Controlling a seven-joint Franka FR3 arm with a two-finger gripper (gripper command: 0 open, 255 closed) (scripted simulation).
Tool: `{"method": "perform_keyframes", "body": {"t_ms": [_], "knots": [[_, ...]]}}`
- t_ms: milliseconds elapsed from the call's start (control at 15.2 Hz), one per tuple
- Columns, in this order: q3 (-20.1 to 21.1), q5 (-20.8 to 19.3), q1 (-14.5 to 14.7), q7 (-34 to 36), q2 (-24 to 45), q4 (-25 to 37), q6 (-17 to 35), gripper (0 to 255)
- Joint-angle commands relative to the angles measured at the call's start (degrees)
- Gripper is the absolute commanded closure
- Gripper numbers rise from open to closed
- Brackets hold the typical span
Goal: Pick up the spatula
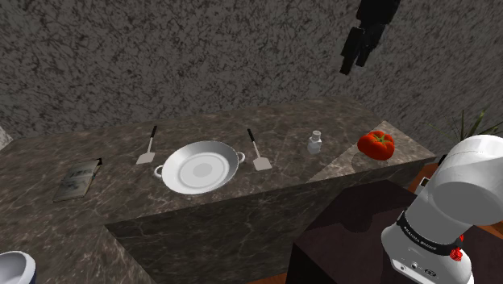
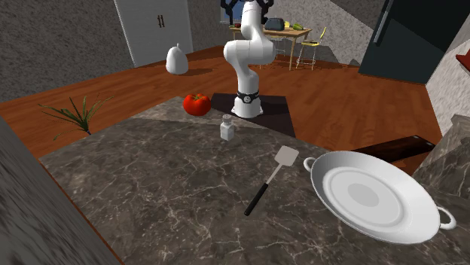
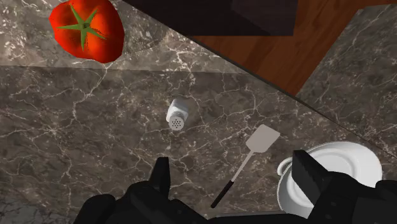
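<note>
Two spatulas lie on the dark marble counter [image 1: 121,210], one on each side of a white two-handled pan [image 1: 173,184]. The nearer spatula [image 1: 258,152] has a pale blade and a black handle; it is on the pan's right in the shoulder view. The same spatula [image 3: 251,156] lies just ahead of my fingers in the wrist view, blade toward the counter's edge, and shows as spatula [image 2: 273,177] in the second exterior view. The other spatula [image 1: 146,148] lies left of the pan. My gripper [image 1: 352,63] hangs high above the counter, open and holding nothing; in the wrist view the gripper [image 3: 234,181] has its fingers well apart.
A small white shaker [image 3: 177,114] stands between the nearer spatula and a red tomato [image 3: 86,28] by the counter's edge. A grey book [image 1: 76,181] lies at the shoulder view's far left. The dark stand [image 1: 347,234] sits beside the counter on the wooden floor.
</note>
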Motion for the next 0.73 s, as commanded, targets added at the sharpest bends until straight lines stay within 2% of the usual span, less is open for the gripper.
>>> {"method": "perform_keyframes", "body": {"t_ms": [0,660], "knots": [[0.00,0.00,0.00,0.00,0.00,0.00,0.00,0],[7.99,2.91,-1.58,13.82,12.23,-5.67,17.23,0]]}}
